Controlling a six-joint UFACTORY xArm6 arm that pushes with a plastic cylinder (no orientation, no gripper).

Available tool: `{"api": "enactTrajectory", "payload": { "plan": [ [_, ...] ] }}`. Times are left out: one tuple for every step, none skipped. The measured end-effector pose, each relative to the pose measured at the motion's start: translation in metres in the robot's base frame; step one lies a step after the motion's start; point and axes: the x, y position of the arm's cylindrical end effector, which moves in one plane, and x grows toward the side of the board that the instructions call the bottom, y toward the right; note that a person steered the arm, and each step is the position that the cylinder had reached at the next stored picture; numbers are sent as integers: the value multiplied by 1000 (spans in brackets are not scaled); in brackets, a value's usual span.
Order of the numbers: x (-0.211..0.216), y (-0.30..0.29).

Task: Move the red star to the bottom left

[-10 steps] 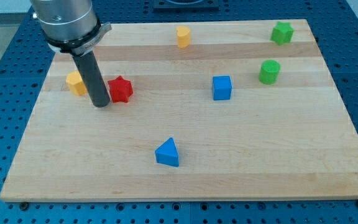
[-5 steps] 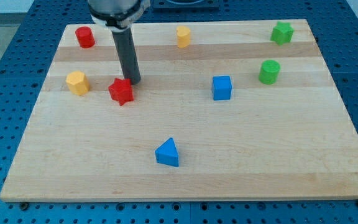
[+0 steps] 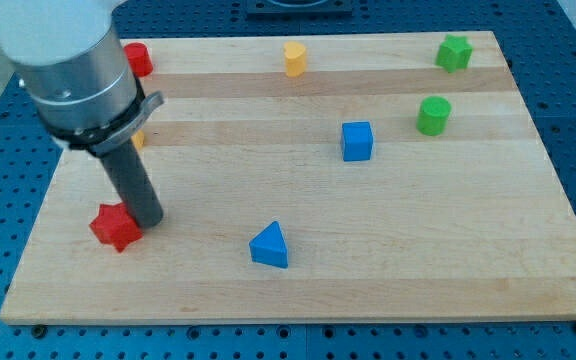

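The red star (image 3: 114,227) lies on the wooden board (image 3: 388,220) at the view's lower left. My tip (image 3: 148,219) stands right against the star's upper right side, touching it. The rod rises from there up to the arm's grey body, which covers part of the board's upper left.
A blue triangle (image 3: 269,245) lies at bottom centre. A blue cube (image 3: 357,141) sits mid-board. A green cylinder (image 3: 433,115) and a green star (image 3: 454,52) are at the right. A yellow block (image 3: 294,58) is at the top. A red cylinder (image 3: 137,59) and a yellow block (image 3: 138,139) are partly hidden by the arm.
My tip went around the red star to its upper right, then pushed it down and to the view's left. The star has moved from mid-left to the lower left.
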Motion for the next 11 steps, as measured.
{"api": "enactTrajectory", "payload": {
  "plan": [
    [20, -1],
    [38, -2],
    [50, -12],
    [46, 23],
    [-18, 63],
    [-31, 36],
    [-29, -15],
    [-24, -22],
    [-14, -22],
    [2, -23],
    [18, -29]
  ]
}}
